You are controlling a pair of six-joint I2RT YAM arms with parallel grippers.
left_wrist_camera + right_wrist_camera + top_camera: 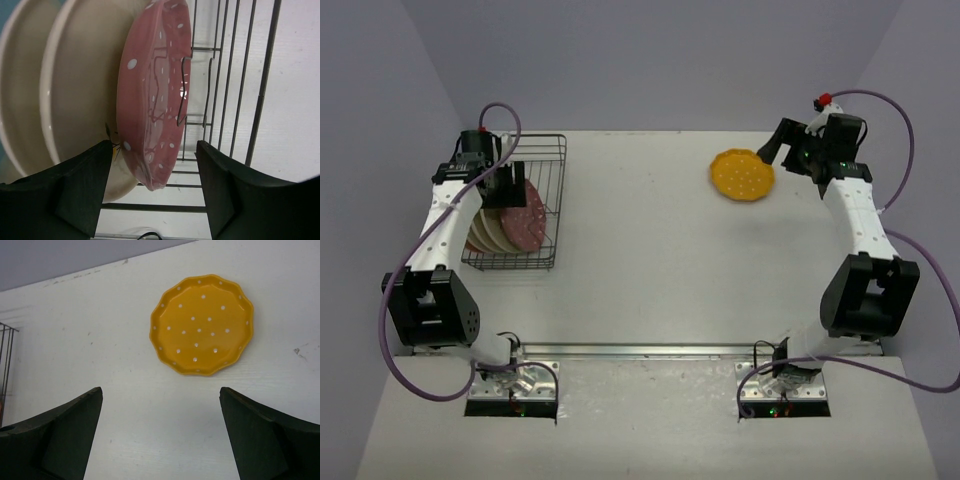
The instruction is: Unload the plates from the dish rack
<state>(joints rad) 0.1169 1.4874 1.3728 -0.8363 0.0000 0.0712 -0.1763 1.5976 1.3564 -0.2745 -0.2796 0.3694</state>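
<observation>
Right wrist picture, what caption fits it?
Open right hand facing a scalloped yellow-orange dotted plate flat on the white table.

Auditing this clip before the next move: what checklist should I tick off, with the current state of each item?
1. Left gripper open: ok.
2. Pink plate rim between its jaws: ok.
3. Jaws clear of the cream plates behind: cannot tell.
4. Rack tine clear of the pink plate for lifting: cannot tell.
5. Yellow plate flat on the table: ok.
6. Right gripper open, empty, away from the rack: ok.
</observation>
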